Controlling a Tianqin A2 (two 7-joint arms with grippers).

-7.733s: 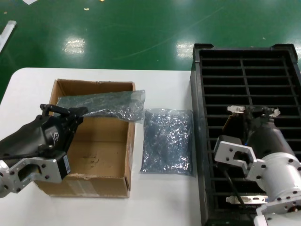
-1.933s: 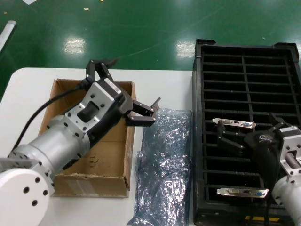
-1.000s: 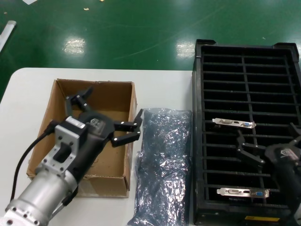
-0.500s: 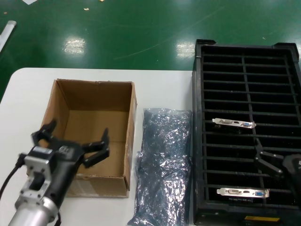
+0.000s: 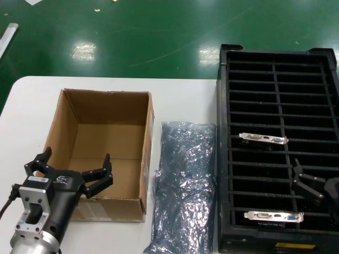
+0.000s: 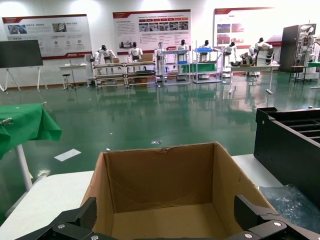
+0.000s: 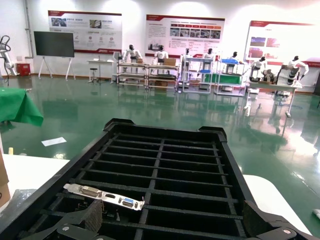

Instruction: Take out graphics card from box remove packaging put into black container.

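The brown cardboard box (image 5: 106, 153) stands open and shows nothing inside; the left wrist view looks into it (image 6: 165, 190). My left gripper (image 5: 74, 165) is open and empty over the box's near wall, and its fingers frame the box (image 6: 167, 212). Crinkly grey-blue packaging (image 5: 185, 185) lies flat on the table between box and black container (image 5: 220, 159). Two graphics cards stand in the container's slots, silver brackets up, one mid-crate (image 5: 263, 138), one near the front (image 5: 274, 216). My right gripper (image 5: 318, 182) is open and empty over the container's right side (image 7: 174, 215). The mid-crate bracket (image 7: 103, 195) lies just beyond it.
The white table's far edge meets a green floor. The container (image 7: 165, 132) fills the table's right side, most of its slots holding nothing. The packaging's edge shows in the left wrist view (image 6: 290, 200), beside the container's wall (image 6: 287, 145).
My left arm has pulled back from above the box to its near wall, jaws open. My right arm has drawn back toward the right edge. Earlier a card went into the container.
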